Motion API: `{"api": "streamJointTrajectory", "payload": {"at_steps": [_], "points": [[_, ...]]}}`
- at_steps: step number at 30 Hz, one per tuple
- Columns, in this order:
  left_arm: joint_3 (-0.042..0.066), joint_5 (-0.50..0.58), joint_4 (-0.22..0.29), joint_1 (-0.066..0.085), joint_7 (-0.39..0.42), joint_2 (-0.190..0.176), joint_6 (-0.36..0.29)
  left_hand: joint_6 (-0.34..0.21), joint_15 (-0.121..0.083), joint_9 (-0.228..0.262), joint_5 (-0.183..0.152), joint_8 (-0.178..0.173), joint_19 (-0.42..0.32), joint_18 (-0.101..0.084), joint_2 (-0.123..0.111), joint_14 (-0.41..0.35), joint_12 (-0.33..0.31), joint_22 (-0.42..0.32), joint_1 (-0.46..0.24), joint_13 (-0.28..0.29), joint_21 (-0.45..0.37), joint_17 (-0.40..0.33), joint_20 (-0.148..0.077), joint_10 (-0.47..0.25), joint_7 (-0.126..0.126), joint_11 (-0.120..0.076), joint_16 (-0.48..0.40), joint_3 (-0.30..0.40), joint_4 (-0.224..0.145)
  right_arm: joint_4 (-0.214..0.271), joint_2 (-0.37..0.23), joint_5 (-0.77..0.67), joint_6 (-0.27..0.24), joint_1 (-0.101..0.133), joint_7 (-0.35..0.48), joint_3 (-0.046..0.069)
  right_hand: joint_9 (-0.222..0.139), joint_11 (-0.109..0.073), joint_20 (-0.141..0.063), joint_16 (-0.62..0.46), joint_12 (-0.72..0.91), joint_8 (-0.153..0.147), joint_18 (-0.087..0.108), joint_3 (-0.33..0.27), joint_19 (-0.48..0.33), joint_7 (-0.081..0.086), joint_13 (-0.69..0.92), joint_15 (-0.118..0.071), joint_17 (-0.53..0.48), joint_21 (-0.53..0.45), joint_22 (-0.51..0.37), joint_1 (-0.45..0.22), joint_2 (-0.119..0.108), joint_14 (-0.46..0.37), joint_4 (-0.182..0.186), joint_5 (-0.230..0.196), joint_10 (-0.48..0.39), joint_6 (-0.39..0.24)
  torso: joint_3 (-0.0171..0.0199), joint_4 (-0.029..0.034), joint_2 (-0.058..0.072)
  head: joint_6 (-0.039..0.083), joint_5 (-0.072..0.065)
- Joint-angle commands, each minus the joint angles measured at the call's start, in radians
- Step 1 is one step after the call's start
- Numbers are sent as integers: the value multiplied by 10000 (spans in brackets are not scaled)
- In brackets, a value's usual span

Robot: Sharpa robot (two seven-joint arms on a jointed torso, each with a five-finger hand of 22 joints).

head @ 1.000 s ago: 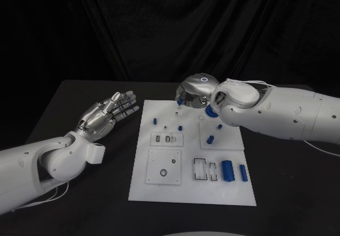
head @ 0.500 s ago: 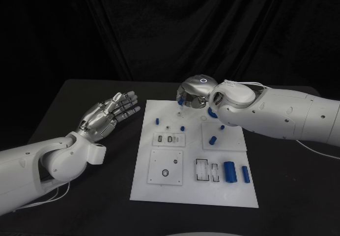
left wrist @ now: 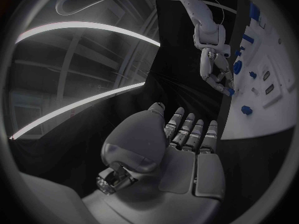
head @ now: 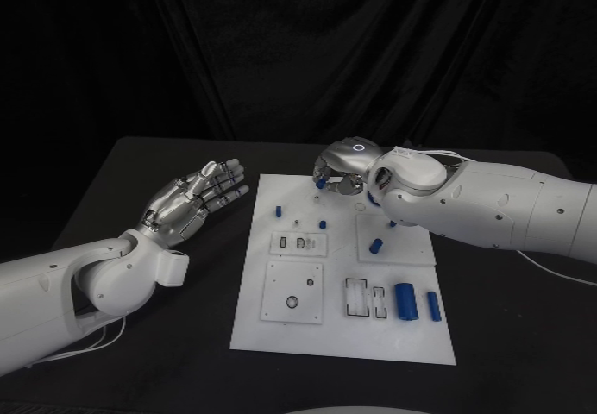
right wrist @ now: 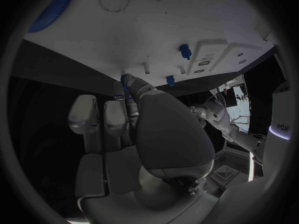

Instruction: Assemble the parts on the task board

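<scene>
The white task board (head: 326,341) lies in the middle of the black table. My right hand (head: 345,166) hovers over its far edge and pinches a small blue part (head: 321,183) at its fingertips; the right wrist view shows that part (right wrist: 125,78) just off the board (right wrist: 162,30), near two thin pegs. Small blue parts (head: 280,210) (head: 323,224) (head: 376,246) stand on the board's far half. Two blue cylinders (head: 403,299) (head: 433,305) lie at its right. My left hand (head: 193,197) floats left of the board, palm sideways, fingers spread, holding nothing.
A white square insert with a small hole (head: 292,292) and a slotted holder (head: 358,297) sit on the near half of the board. A blue disc (head: 373,198) peeks from under my right forearm. Bare black table (head: 149,362) lies on both sides.
My right hand has sunk slightly toward the board's far edge, still pinching the blue part. The left hand has not moved. The camera shifted a little.
</scene>
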Motion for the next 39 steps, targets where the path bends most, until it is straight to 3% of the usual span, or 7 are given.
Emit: {"api": "streamJointTrajectory", "payload": {"at_steps": [1,5,15,22,26,31,39], "points": [[5,35,6,6,2224,-2,138,73,80,9,52,53,-20,-48,12,-12,64,-1,81,11,-23,13,14,-8,76,74,66,44,4,-34,-15,-263,-20,-47,-244,2,896,97,-19,-2,-36,18,-107,84,68,354,-10,26,13,40,11,-32,53,62,-2,-27,-7,255,14,13,5,-4,-19],[4,35,-7,6,2215,5,152,71,85,9,58,52,-12,-51,15,-7,68,3,84,12,-15,14,16,-8,80,76,75,53,5,-40,-36,-325,-109,-60,-257,2,896,97,-19,-2,-36,18,-107,84,68,354,-10,26,13,40,11,-32,53,62,-2,-27,-7,255,14,47,13,12,-68],[0,91,-37,6,2167,-13,160,64,93,8,65,50,-10,-55,20,-1,69,3,87,11,-13,16,20,-9,86,82,85,67,6,-12,-101,-362,-149,-72,-371,3,900,99,-17,7,-46,13,-111,86,79,356,-8,28,38,49,31,-34,50,68,-3,-26,-3,254,-11,-10,3,26,-23],[-1,98,-56,6,2144,2,175,64,108,7,80,50,1,-61,26,4,73,9,95,11,-3,18,27,-11,98,95,95,93,5,-46,-72,-365,92,-82,-522,3,914,127,1,-13,-142,-50,-104,92,61,364,-6,49,12,25,4,-72,22,62,14,-28,-41,186,-1,14,-1,28,-60],[-2,111,-73,6,2132,12,180,64,108,7,80,50,1,-61,26,4,73,9,95,11,-3,18,27,-11,98,95,95,93,5,-136,6,-366,200,-96,-580,3,906,178,37,-56,-288,-201,-92,130,18,408,-3,94,-42,-24,-44,-104,1,28,37,-69,-129,5,0,9,-1,30,-74],[-3,139,-95,6,2116,32,198,75,118,8,88,52,9,-67,29,15,82,12,101,13,4,21,32,-6,106,105,112,115,5,-261,114,-365,321,-126,-592,3,742,314,139,-130,-546,-736,-68,251,-77,331,6,206,-138,-129,-141,-182,-114,-45,112,-122,-331,-706,-7,2,-1,1,-76],[-8,183,-151,5,2100,56,213,82,127,9,95,54,19,-71,31,19,89,16,107,14,13,22,36,-3,113,113,120,134,4,-423,241,-365,439,-171,-574,4,720,387,202,-240,-678,-840,-29,276,-211,307,11,274,-330,-266,-306,-271,-176,-157,185,-210,-475,-750,-6,6,1,-29,-86]]}}
